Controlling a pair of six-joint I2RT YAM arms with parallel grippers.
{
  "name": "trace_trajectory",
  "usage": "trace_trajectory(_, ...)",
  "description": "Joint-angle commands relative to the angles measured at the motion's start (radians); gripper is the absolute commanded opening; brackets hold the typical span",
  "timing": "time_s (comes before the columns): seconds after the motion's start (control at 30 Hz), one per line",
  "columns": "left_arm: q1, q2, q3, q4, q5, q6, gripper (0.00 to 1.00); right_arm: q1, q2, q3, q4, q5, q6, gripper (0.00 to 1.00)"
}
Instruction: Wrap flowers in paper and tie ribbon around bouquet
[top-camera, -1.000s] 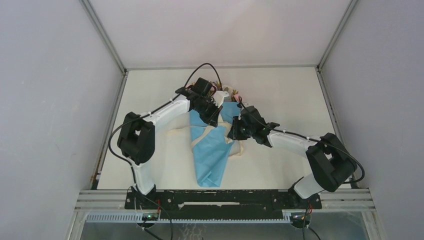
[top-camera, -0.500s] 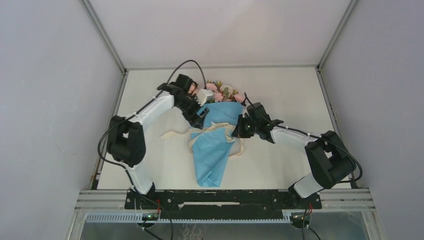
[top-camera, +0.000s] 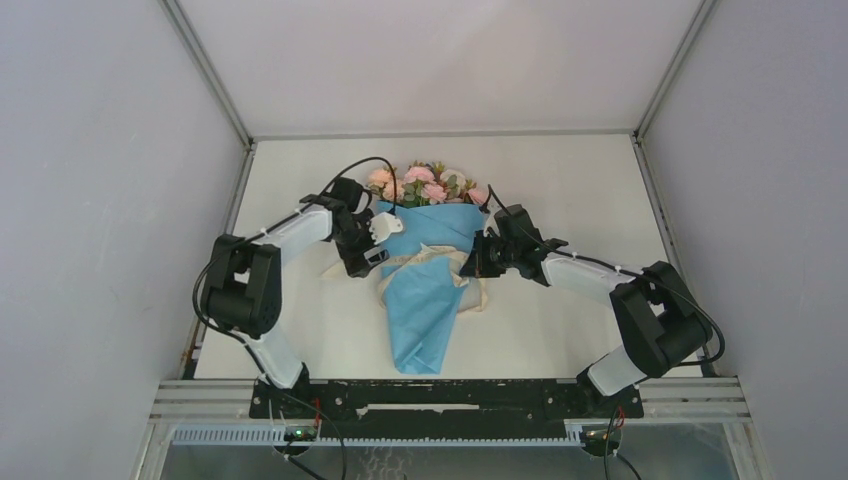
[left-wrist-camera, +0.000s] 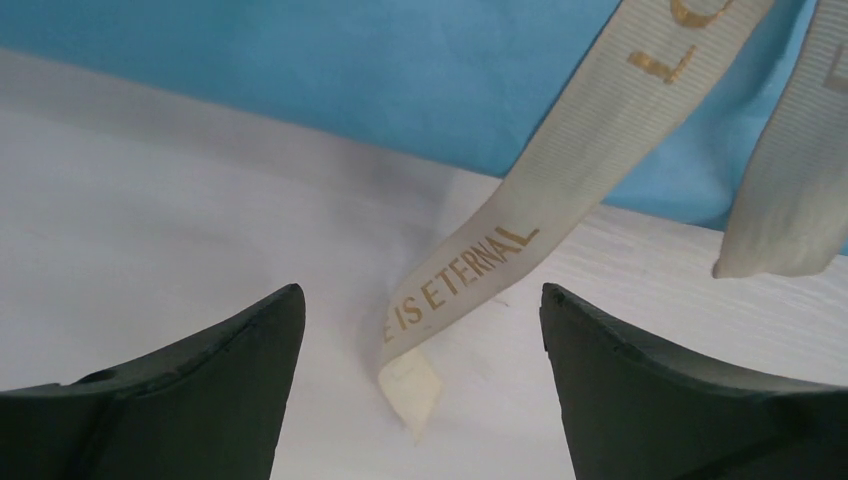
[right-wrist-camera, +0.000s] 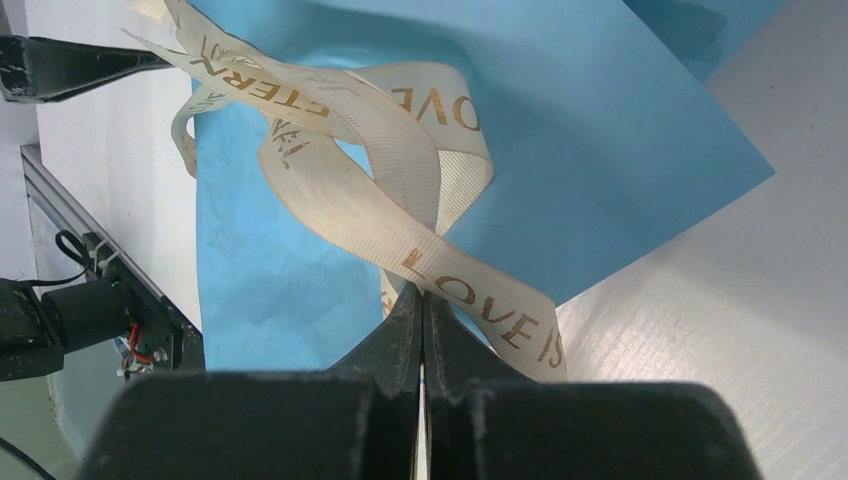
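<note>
The ribbon is pinched between the clenched fingers of the right gripper and looped over the blue paper. One loose end is left untouched between the released fingers of the left gripper. The bouquet is laid mid-worktop, flowers toward the far edge.
</note>
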Motion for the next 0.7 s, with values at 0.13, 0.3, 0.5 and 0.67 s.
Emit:
trace_trajectory(0.13, -0.075, 0.058, -0.002, 0.109, -0.192, 0.097, 0.61, -0.010, -0.032, 0.038, -0.002, -0.022, -0.019, 0.00)
trace_trajectory(0.3, -0.076, 0.073, 0.018, 0.106, -0.185, 0.052, 0.13, -0.012, -0.050, 0.039, -0.021, -0.039, -0.037, 0.00)
trace_trajectory(0.5, 0.014, -0.001, 0.058, 0.199, -0.164, -0.186, 0.00, -0.011, -0.051, 0.142, -0.286, -0.231, -0.236, 0.00)
trace_trajectory(0.67, 0.069, -0.018, 0.077, 0.254, -0.193, -0.312, 0.00, 0.014, -0.044, 0.272, -0.635, -0.439, -0.416, 0.00)
